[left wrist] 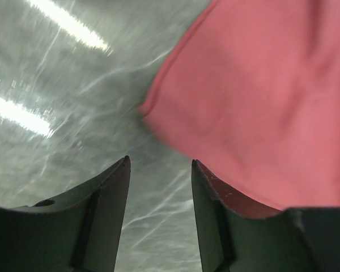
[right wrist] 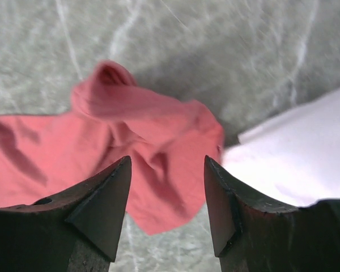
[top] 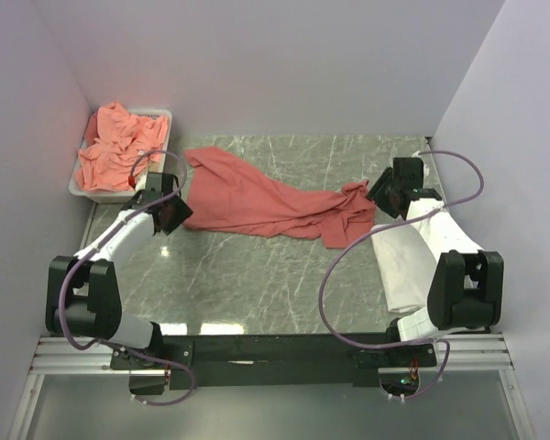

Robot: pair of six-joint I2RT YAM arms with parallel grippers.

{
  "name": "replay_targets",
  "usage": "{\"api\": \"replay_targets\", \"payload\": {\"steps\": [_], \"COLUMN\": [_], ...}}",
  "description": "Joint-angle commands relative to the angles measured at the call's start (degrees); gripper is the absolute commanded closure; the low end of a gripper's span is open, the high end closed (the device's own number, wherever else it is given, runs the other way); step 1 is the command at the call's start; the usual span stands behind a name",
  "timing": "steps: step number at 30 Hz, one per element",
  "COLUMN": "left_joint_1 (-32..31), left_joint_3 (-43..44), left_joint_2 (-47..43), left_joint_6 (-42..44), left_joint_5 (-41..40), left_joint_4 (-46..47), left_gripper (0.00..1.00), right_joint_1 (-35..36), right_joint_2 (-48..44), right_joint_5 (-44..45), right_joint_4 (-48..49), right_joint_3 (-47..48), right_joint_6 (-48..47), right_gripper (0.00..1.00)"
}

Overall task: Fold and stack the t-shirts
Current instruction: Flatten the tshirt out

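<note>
While the coral t-shirt (top: 257,200) lies stretched in a loose, twisted band across the middle of the bench (top: 257,275), from near the tray (top: 84,191) at upper left to a bunched knot at centre right, neither hand holds it. The left hand (left wrist: 158,164) hangs with its jaws wide over bare marble, the shirt's edge just beside one finger. The right hand (right wrist: 167,161) is spread as well, nothing between its fingers, above the crumpled end.

The cloth is not flat, so a fold begun from here would likely trap wrinkles. A pinch at the knot could catch several layers and drag the whole shirt. That knot lies just beside the white folded garment (top: 399,273) at the right of the frame, and a careless sweep there may pull it askew. At the other end the shirt is near the tray, heaped with more crumpled shirts (top: 119,151); a low pass could catch its rim.

Free room lies in the lower middle, bare marble between cloth and arm bases. Walls close off left, right and top.
</note>
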Motion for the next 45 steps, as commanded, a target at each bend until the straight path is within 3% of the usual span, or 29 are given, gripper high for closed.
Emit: {"api": "replay_targets", "payload": {"steps": [1, 9, 14, 18, 22, 26, 30, 37, 43, 45], "left_joint_1": [-0.9, -1.5, -1.6, -1.6, -1.6, -1.5, -1.5, -0.3, 0.1, 0.4], "left_joint_3": [-2.7, -2.0, 1.0, 4.0, 7.6, 12.4, 17.1, 23.8, 28.7, 29.9], "left_joint_2": [-0.5, 6.0, 10.4, 13.4, 15.5, 15.6, 16.0, 15.2, 15.1, 15.1], "left_joint_6": [-1.7, -3.7, -4.9, -5.4, -4.8, -3.0, -1.5, 1.1, 2.6, 3.0], "left_joint_5": [-0.9, -1.3, -2.9, -3.8, -5.4, -7.3, -8.1, -6.9, -5.4, -4.5], "left_joint_4": [4.5, 6.9, 6.9, 5.7, 3.8, 1.9, -0.3, -3.5, -6.1, -6.7], "left_gripper": [0.47, 0.45, 0.51, 0.62, 0.86, 0.99, 0.99, 0.99, 1.00, 1.00], "right_joint_1": [0.3, 0.3, 0.3, 0.4, 0.3, 0.3, 0.3, 0.4, 0.7, 0.9], "right_joint_2": [-3.4, 2.7, 3.7, 3.8, 7.1, 9.5, 11.3, 16.0, 20.6, 21.6], "right_joint_5": [3.0, 2.7, -0.9, -0.6, -1.2, 1.0, 3.7, 0.6, -1.8, -2.9], "right_joint_4": [1.3, 4.3, 6.7, 9.1, 9.4, 8.4, 7.9, 8.4, 9.3, 8.9], "right_joint_3": [-3.0, -2.7, -5.7, -7.5, -5.6, -3.8, -1.6, 3.3, 6.3, 7.1], "right_joint_6": [-0.1, -1.0, 2.3, 2.6, 1.6, 1.1, 0.5, -0.9, -1.0, -0.7], "right_gripper": [0.39, 0.40, 0.40, 0.40, 0.40, 0.40, 0.40, 0.43, 0.56, 0.66]}}
